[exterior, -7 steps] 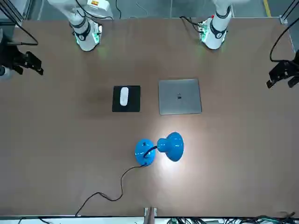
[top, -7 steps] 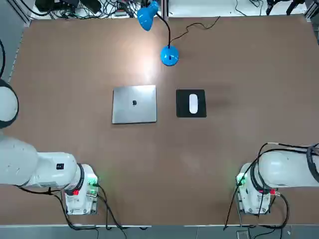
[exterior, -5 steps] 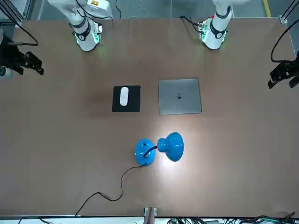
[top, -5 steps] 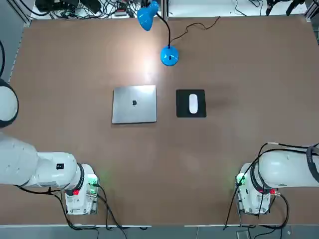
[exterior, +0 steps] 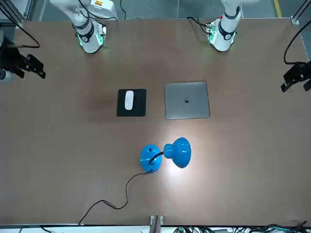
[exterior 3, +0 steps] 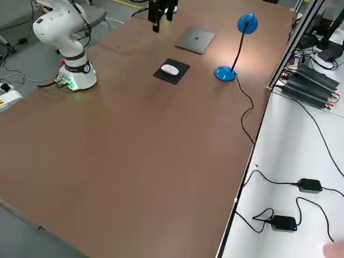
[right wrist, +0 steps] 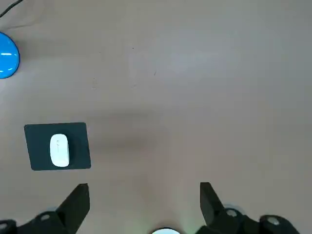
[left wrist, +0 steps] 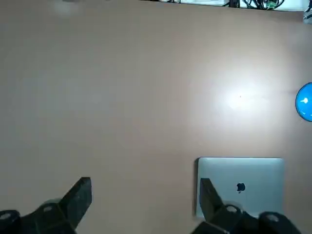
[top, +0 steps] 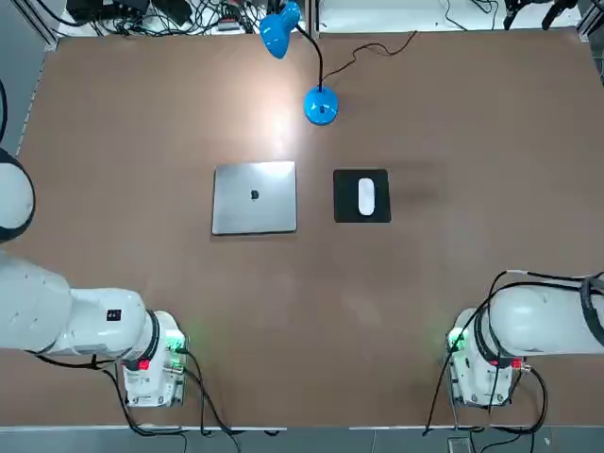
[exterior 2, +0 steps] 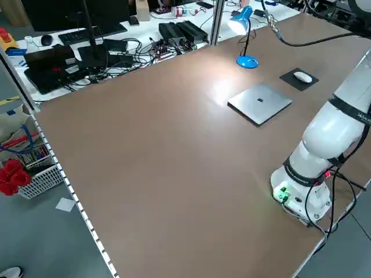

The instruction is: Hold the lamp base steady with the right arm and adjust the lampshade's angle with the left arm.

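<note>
Blue is what catches the eye on the brown table (top: 453, 123): the lamp base (top: 321, 106), a round glossy disc, stands near the far edge, roughly midway across, and its thin black gooseneck (top: 314, 52) rises and bends toward the robot's left to carry the lampshade (top: 277, 36), a small blue cone. The lamp is lit; a bright patch of light (exterior: 170, 177) falls on the tabletop close to the foot. From the base a black cord (exterior: 109, 201) trails off over the table's far edge.

Between the lamp and the robot lie a closed silver laptop (top: 255, 196) and, beside it on the robot's right, a black mouse pad (top: 361, 196) with a white mouse (top: 366, 195) on it. The pad and the laptop sit apart, with a strip of bare table between them, and both are well clear of the lamp.

Both arms are drawn back, nowhere near the lamp. The left gripper (left wrist: 144, 204) hangs high above the table with its two dark fingers spread wide and nothing between them; below it, the laptop lies under one fingertip and the blue base shows farther off. The right gripper (right wrist: 144, 207) likewise hangs over bare wood, jaws wide and empty, with the mouse pad off to one side. The white arm pedestals (top: 151, 368) glow green at the near edge.
</note>
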Action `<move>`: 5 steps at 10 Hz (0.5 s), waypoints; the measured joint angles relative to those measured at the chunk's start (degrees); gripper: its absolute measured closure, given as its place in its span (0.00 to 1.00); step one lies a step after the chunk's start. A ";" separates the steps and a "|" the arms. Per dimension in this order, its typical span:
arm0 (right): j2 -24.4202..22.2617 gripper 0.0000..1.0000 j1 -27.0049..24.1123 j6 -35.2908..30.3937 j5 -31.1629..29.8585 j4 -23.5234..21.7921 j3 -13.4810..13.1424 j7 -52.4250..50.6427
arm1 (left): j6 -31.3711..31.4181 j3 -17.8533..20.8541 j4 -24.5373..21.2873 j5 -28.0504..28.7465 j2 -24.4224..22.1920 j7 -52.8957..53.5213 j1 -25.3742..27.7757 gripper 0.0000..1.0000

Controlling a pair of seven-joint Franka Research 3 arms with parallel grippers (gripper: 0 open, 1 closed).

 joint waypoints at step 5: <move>0.00 0.00 0.13 0.24 0.08 -0.01 0.24 0.00 | 0.57 -3.87 7.32 -0.09 6.39 0.89 -0.94 0.02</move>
